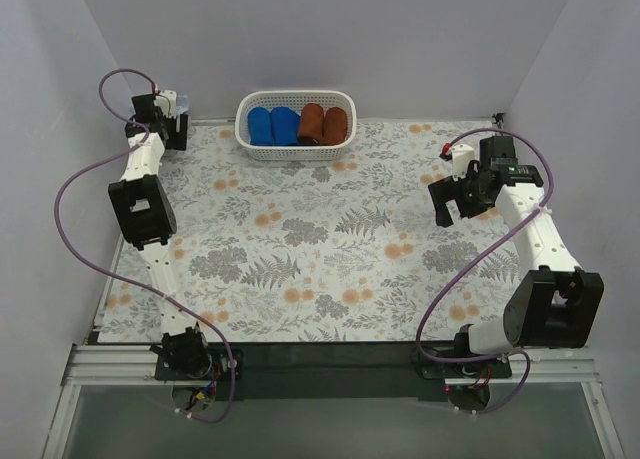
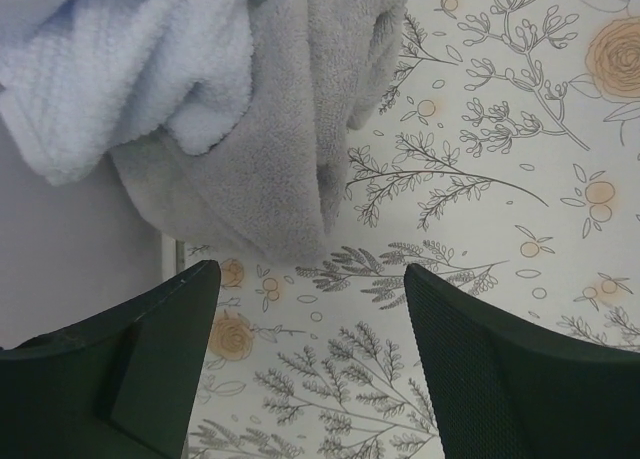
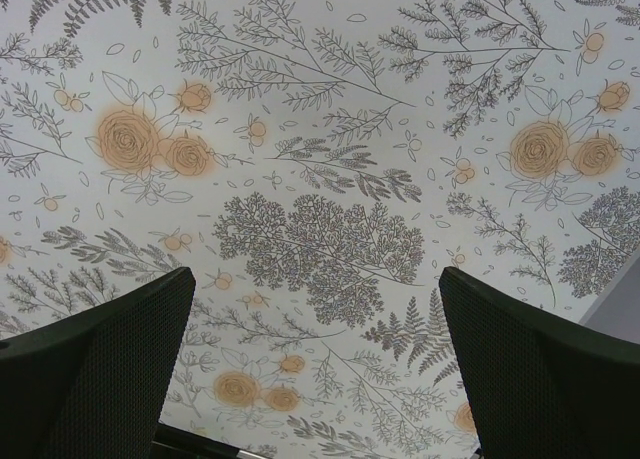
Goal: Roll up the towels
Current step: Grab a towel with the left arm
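Left hand (image 2: pixel 310 279): jaws apart, gripping nothing, at the 10 o'clock corner of the floral worktop (image 2: pixel 500 179). Crumpled mid-grey terry towel (image 2: pixel 270 129) and pale blue terry towel (image 2: pixel 120 59) lie bunched together, touching, just ahead of its fingers at 11 o'clock in the wrist view. Right hand (image 3: pixel 315 279): wide open, empty, at 3 o'clock.

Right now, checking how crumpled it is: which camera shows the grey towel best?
Left wrist: the grey towel, bunched, fills the upper frame. In the top view the left arm mostly hides it; the right wrist shows only tablecloth.
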{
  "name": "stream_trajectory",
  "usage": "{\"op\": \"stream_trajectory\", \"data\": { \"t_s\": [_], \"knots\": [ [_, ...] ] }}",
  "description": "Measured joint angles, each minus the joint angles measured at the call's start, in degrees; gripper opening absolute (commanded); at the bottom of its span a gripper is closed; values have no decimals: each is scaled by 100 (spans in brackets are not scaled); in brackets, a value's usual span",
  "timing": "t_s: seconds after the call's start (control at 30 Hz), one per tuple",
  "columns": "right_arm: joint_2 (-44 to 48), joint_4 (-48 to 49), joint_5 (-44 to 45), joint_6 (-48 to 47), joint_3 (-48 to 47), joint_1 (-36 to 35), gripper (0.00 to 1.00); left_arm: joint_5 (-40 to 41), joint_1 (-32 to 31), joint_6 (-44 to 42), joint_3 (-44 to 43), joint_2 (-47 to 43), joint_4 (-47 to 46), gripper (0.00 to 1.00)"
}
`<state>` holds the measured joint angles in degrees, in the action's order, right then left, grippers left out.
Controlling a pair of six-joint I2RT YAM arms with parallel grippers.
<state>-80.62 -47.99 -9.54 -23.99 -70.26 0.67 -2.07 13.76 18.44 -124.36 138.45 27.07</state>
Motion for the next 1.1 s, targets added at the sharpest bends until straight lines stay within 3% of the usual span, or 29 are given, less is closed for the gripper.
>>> {"op": "stream_trajectory", "data": {
  "t_s": [0.2,0.33,0.43,0.47,0.57,0.87,1.1],
  "knots": [
    [-70,-9,42,0,-2,0,99,168,-7,133,-63,503,-210,64],
    [-170,-42,42,13,-2,0,98,363,0,254,-280,859,-317,49],
    [-205,-74,39,33,-2,0,98,516,2,289,-326,929,-400,32],
    [-205,-85,39,46,-2,0,98,564,2,289,-363,929,-431,20],
    [-205,-127,39,81,-4,0,98,645,2,280,-553,929,-531,0],
    [-203,-153,-46,133,-9,0,98,435,9,492,-887,595,-713,0],
    [-177,-162,-262,136,-48,0,99,70,11,837,-890,-505,-778,0]
  ]
}}
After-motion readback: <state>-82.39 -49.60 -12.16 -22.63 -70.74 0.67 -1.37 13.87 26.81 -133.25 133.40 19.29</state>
